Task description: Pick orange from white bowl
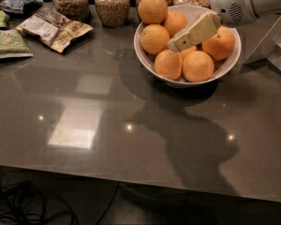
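Observation:
The white bowl [178, 82] stands at the back right of the dark table and holds several oranges. One orange [153, 7] sits on top at the back, one [154, 39] at the left, two at the front [168, 63] [197, 65] and one [219, 43] at the right. My gripper [179, 43] reaches in from the upper right on a white arm [248, 1]. Its cream tip lies low over the middle of the pile, above a partly hidden orange [188, 52]. I cannot see it holding any orange.
Glass jars of grain [112, 3] [70, 1] stand behind the bowl at the left. Snack packets [54, 27] and a green packet [7, 43] lie at the far left. A pale angular object [276, 46] stands right of the bowl. The table's front edge [131, 176] runs along the bottom.

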`<move>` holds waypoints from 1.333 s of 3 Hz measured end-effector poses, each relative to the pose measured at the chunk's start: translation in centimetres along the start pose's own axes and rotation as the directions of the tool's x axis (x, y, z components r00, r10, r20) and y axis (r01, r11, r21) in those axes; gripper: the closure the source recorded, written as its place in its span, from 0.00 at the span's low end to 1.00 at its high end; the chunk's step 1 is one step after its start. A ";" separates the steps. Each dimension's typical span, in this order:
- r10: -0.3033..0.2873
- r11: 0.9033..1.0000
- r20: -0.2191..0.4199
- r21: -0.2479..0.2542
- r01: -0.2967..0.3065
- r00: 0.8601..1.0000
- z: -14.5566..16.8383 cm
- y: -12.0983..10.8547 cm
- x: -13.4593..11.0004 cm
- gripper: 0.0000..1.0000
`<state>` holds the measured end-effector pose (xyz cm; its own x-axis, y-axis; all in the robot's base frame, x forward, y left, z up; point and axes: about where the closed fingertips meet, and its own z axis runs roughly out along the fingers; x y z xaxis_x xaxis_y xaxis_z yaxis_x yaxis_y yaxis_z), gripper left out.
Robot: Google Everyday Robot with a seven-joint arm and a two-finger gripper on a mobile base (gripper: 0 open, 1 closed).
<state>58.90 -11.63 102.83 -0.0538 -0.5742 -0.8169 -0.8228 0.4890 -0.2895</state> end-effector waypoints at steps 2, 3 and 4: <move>0.025 0.980 0.182 0.191 -0.060 0.983 3.1 -6.8 -3.2 0.00; 0.015 0.977 0.150 0.210 -0.046 0.989 4.4 -8.1 -4.1 0.17; 0.022 0.980 0.094 0.194 -0.040 0.995 6.1 -8.7 -4.1 0.23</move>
<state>69.73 -9.50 105.66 -0.0184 -0.4986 -0.8666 -0.6944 0.6299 -0.3477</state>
